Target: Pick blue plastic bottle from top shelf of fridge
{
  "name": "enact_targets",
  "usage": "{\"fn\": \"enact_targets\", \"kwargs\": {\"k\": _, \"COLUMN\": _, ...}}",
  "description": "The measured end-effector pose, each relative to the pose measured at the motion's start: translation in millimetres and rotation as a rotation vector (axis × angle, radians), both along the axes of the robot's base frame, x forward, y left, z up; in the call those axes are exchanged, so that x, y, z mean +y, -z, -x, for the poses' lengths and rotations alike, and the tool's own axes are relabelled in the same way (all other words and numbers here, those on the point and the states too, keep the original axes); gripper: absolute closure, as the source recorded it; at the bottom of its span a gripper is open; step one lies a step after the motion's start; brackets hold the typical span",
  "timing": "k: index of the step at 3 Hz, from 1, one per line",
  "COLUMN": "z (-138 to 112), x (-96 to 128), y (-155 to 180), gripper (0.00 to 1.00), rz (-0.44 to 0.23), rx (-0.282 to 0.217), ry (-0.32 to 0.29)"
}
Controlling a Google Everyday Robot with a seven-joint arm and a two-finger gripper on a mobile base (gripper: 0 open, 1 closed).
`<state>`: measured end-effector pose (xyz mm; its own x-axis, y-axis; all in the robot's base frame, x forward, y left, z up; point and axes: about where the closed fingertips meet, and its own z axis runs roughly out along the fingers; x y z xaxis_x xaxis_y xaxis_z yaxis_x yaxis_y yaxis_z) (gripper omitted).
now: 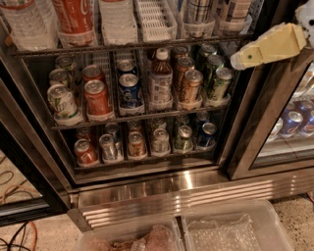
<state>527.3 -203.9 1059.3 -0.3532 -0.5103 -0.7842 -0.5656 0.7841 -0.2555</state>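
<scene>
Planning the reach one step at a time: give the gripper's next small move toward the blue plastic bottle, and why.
Probably lift the gripper and ease it left. It hangs at the right by the door frame, its tip below the front wire of the top shelf; the blue plastic bottle stands on that shelf, up and left of it.

The plaid-labelled blue plastic bottle [198, 11] stands upright in a white lane tray [197, 32] on the dark wire top shelf [122, 47] of the black-framed fridge [162, 193], right of centre. The cream gripper [243, 58] hangs to its lower right, apart.
</scene>
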Motion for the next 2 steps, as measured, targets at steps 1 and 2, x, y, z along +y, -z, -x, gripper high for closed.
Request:
{"fn": "enact_targets", "kwargs": {"k": 1, "z": -9.9, "x": 9.3, "y": -0.9, "gripper": 0.00, "rz": -0.070, "rx": -0.029, "ry": 0.022}}
{"fn": "enact_targets", "kwargs": {"k": 2, "z": -18.7, "x": 16.3, "y": 3.1, "gripper": 0.00, "rz": -0.181, "rx": -0.061, "ry": 0.076}}
